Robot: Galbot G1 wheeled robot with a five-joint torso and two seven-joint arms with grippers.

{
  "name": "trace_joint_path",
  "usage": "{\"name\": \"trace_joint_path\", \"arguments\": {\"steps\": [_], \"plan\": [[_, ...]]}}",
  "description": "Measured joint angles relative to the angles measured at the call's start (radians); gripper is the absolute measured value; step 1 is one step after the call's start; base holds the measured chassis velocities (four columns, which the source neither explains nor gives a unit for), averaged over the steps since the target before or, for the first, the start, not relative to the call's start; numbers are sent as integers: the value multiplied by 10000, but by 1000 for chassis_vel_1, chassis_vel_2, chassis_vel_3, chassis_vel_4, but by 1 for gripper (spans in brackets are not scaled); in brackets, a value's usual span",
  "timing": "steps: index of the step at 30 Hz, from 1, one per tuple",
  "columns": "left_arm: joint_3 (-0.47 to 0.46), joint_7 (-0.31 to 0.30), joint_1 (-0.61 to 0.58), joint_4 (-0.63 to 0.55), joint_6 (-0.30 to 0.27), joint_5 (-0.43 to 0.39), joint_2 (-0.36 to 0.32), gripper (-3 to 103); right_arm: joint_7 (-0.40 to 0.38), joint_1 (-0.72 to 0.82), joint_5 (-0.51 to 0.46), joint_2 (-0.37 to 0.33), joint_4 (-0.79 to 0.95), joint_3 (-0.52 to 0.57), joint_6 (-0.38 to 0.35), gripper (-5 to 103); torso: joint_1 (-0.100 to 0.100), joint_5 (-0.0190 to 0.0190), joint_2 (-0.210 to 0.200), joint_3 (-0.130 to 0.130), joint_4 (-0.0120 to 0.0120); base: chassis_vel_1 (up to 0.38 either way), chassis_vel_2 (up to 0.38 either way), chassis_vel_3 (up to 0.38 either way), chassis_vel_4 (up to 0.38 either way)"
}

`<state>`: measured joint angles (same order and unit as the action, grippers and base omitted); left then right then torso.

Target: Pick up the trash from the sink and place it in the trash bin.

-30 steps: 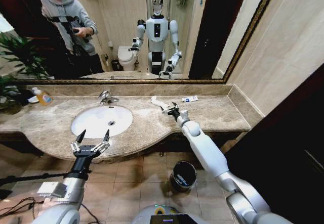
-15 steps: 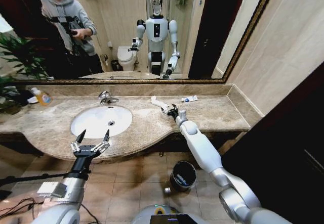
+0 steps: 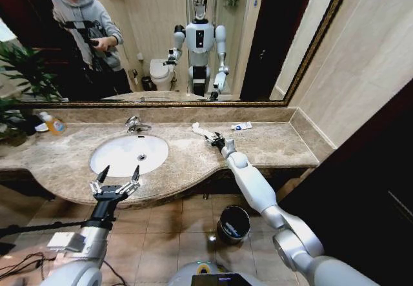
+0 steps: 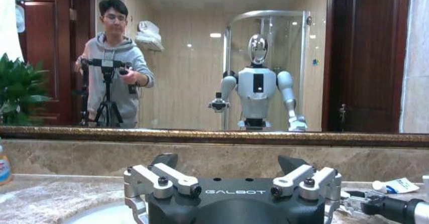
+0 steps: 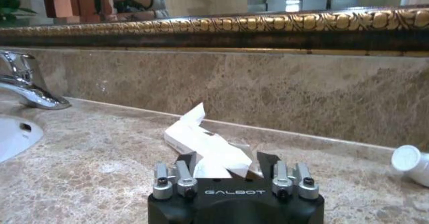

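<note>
Here the right gripper (image 5: 228, 166), jaws apart, straddles the crumpled white tissue (image 5: 201, 138) on the beige marble countertop (image 3: 271, 145) beside the white oval sink (image 3: 129, 153); grasp step, closing needed; left gripper (image 3: 116, 181) hangs open

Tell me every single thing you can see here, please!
Crumpled white tissue: one, white, on the countertop right of the sink, at the right gripper's fingertips.
Small tube: one, white with blue marks, lying on the countertop near the back wall.
Sink: one, white oval basin, set in the countertop.
Faucet: one, chrome, behind the sink.
Countertop: one, beige-brown marble.
Bottle: one, amber liquid, far left of the countertop.
Trash bin: one, dark with shiny rim, on the floor below the countertop.
Mirror: one, gold-framed, on the wall.
Plant: one, green, far left.
Left gripper: open, hovering at the countertop's front edge.
Right gripper: open around the tissue.
</note>
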<state>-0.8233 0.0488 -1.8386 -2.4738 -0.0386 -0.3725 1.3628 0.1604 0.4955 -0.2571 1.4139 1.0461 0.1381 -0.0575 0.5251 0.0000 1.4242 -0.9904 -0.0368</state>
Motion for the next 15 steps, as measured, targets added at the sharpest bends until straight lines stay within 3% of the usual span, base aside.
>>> {"name": "trace_joint_path", "arguments": {"steps": [9,11,15], "plan": [[0,0,0,0,0,0,0,100,15,55,105,-149,120,57,87,36,0,0,0,0,0,0,0,0,0],[0,0,0,0,0,0,0,100,17,57,105,-168,135,56,88,36,0,0,0,0,1,0,0,0,0],[0,0,0,0,0,0,0,100,18,84,104,-178,186,56,87,25,0,0,0,0,0,0,0,0,0]]}}
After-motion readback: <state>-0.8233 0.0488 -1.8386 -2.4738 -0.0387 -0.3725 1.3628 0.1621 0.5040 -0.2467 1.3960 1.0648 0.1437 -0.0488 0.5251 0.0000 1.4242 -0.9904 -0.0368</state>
